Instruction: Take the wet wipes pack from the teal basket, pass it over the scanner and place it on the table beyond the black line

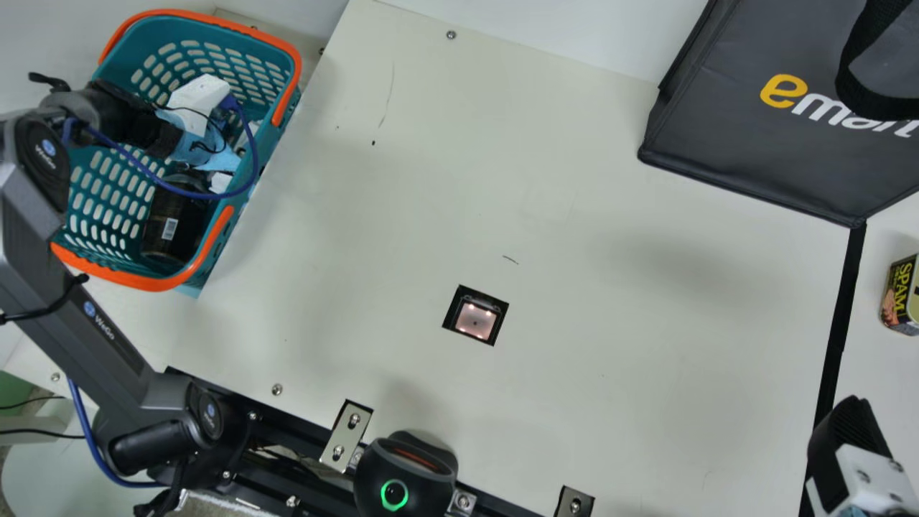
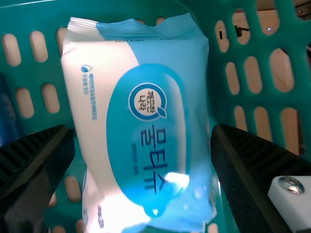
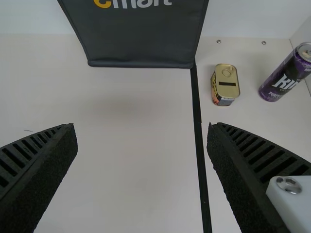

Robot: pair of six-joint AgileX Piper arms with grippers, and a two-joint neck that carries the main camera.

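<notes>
Nearest us, at the right, our right gripper hangs over the black line, its fingers spread wide with nothing between them. A round black device with a green ring sits at the near edge. The scanner is set into the middle of the table. Past the line, on the right, we see a small tin and, farther right, a purple can.

On the far left our left arm reaches over the teal basket, with the left gripper down inside. Its fingers are wide apart, on either side of the wet wipes pack, which lies in the basket; we cannot tell whether they touch it. A dark container lies at the basket's near end. A black bag stands far right.
</notes>
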